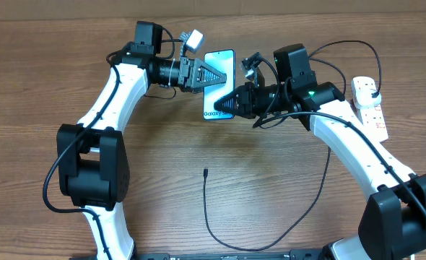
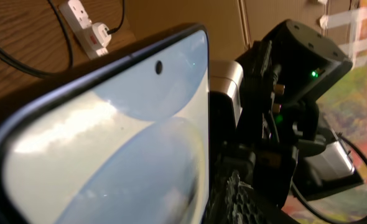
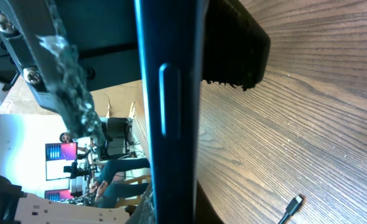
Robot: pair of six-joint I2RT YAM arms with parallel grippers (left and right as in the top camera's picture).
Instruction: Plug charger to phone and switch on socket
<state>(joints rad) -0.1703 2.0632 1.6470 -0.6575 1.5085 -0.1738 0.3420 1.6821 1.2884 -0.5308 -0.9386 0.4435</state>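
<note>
The phone (image 1: 220,88), its light blue screen facing up, hangs over the back middle of the table. My right gripper (image 1: 229,102) comes in from the right and is shut on its lower edge. The right wrist view shows the phone's dark side with a button (image 3: 168,112) clamped between the fingers (image 3: 236,43). My left gripper (image 1: 211,75) reaches in from the left at the phone's upper part. The screen (image 2: 109,143) fills much of the left wrist view with one finger (image 2: 239,193) close beside its long edge; contact is unclear. The charger tip (image 1: 206,172) lies loose on the table, also seen as a small connector (image 3: 293,204).
The charger's black cable loops toward the front edge (image 1: 235,245) and up to the right. The white socket (image 1: 368,101) lies at the right rear, also visible as the strip (image 2: 84,22) with a plug in it. The right arm's black body (image 2: 295,74) stands close to the right of the phone.
</note>
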